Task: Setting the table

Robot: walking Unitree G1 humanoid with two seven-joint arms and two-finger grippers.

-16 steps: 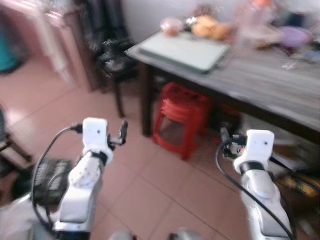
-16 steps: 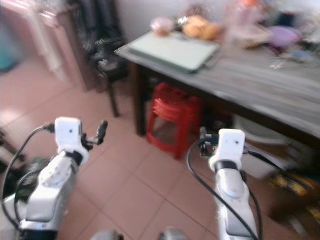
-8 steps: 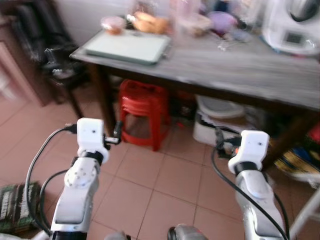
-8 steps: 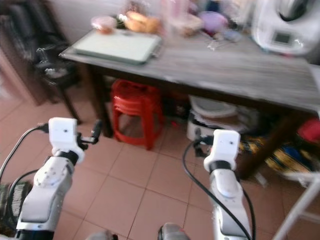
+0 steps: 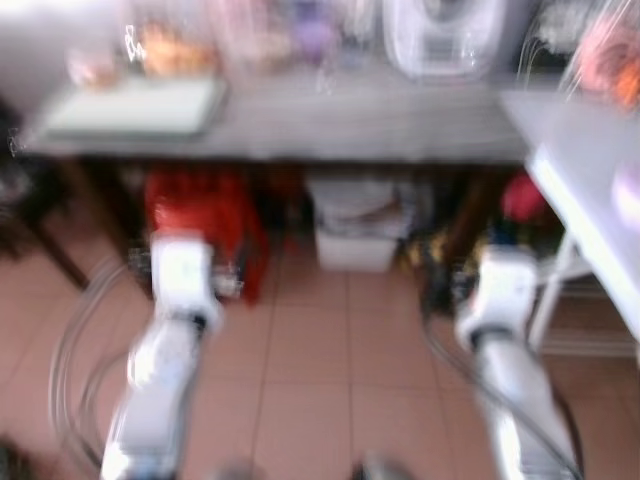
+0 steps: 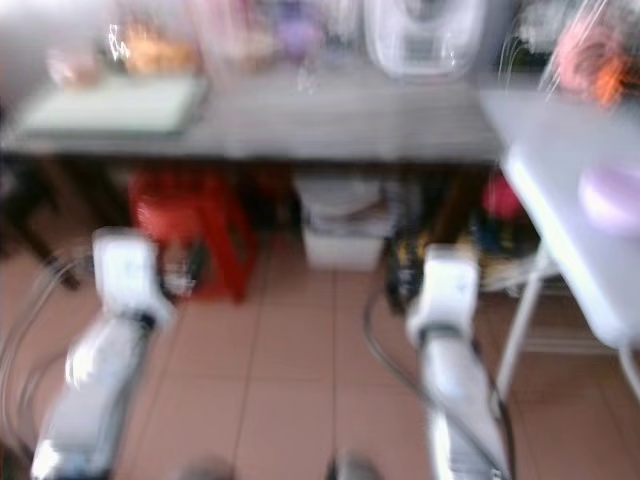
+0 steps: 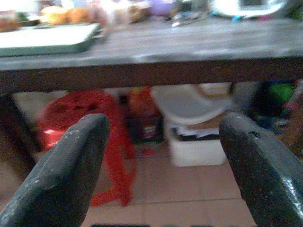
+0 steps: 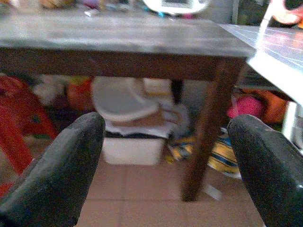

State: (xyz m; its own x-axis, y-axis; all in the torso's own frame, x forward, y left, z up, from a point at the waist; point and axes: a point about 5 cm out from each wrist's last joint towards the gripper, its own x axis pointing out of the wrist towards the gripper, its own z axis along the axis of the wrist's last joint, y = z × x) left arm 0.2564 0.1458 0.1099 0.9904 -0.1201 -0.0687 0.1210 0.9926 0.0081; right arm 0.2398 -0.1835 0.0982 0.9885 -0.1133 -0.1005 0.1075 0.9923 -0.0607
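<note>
1. Both grippers spread, empty: left gripper (image 7: 158, 165), right gripper (image 8: 165, 161), low before grey table (image 5: 330, 125).
2. Wrist views show red stool (image 7: 80, 127) and white bin (image 8: 128, 142) beneath; head views blurred.
3. No legible text.

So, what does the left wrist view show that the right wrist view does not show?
The left wrist view alone shows the pale green tray on the wooden table, with orange food behind it, above the left finger of the open left pincer. The right wrist view alone shows the white table beside the wooden one and the open right pincer. Both show the tabletop, the red stool and the white bin underneath.
</note>
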